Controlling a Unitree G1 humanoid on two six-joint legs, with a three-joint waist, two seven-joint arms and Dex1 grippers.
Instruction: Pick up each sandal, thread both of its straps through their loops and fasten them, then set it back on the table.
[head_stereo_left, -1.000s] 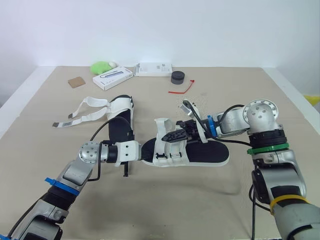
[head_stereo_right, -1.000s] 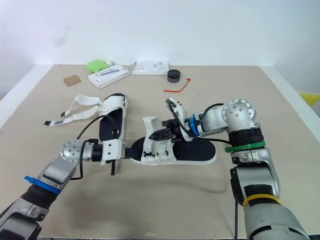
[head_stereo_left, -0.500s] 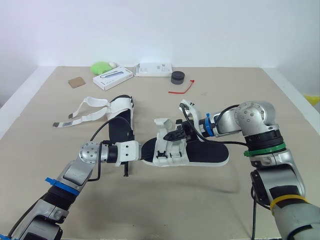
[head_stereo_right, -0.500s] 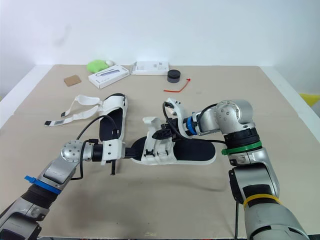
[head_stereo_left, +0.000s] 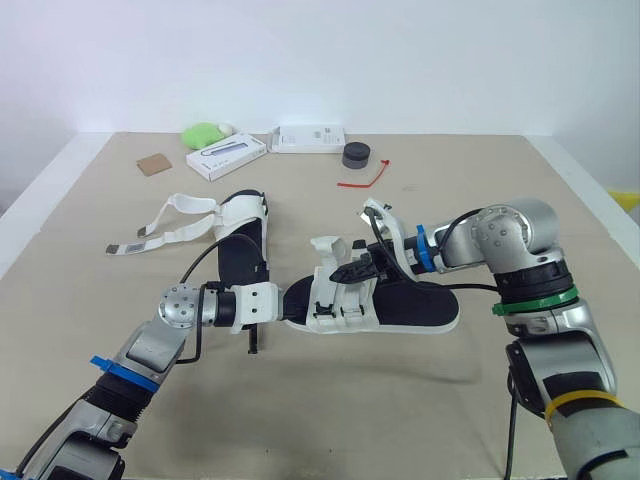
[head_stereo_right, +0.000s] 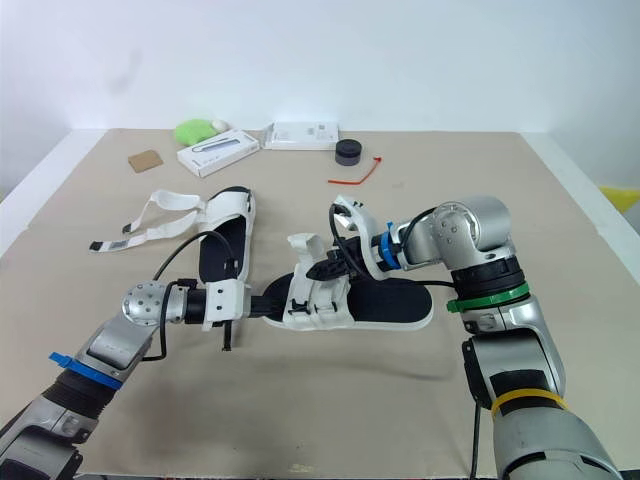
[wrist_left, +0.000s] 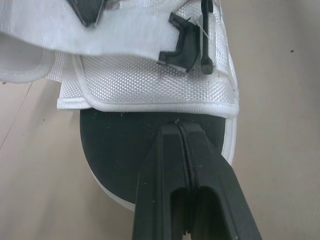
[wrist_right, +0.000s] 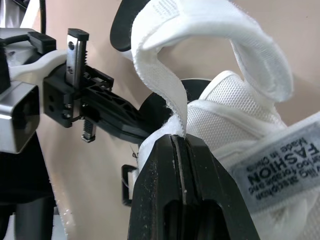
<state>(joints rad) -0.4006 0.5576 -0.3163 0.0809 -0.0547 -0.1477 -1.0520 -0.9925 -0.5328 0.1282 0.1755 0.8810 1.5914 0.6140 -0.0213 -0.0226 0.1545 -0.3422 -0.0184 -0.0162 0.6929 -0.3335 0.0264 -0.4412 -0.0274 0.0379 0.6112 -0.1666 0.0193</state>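
Note:
A white-strapped sandal with a black sole (head_stereo_left: 405, 305) lies mid-table. My left gripper (head_stereo_left: 291, 299) is shut on its toe edge, where the fingertips (wrist_left: 177, 129) pinch the black sole (wrist_left: 112, 145) below the white mesh upper (wrist_left: 150, 85). My right gripper (head_stereo_left: 351, 272) is shut on the front white strap (wrist_right: 160, 85) above that upper, near the black buckle (wrist_left: 182, 47). The ankle strap (head_stereo_left: 380, 215) stands up loose behind it. A second sandal (head_stereo_left: 242, 240) lies to the left, its unfastened straps (head_stereo_left: 165, 225) spread across the table.
Along the back edge sit a green object (head_stereo_left: 205, 133), two white boxes (head_stereo_left: 225, 157) (head_stereo_left: 308, 138), a black round piece (head_stereo_left: 356, 155), a red tie (head_stereo_left: 362, 178) and a brown card (head_stereo_left: 153, 164). Bare tabletop lies in front of the sandals.
My right arm's elbow has swung to the right and dropped a little, and the wrist has turned slightly with the strap still in its grip. The left arm and the sandal have stayed put.

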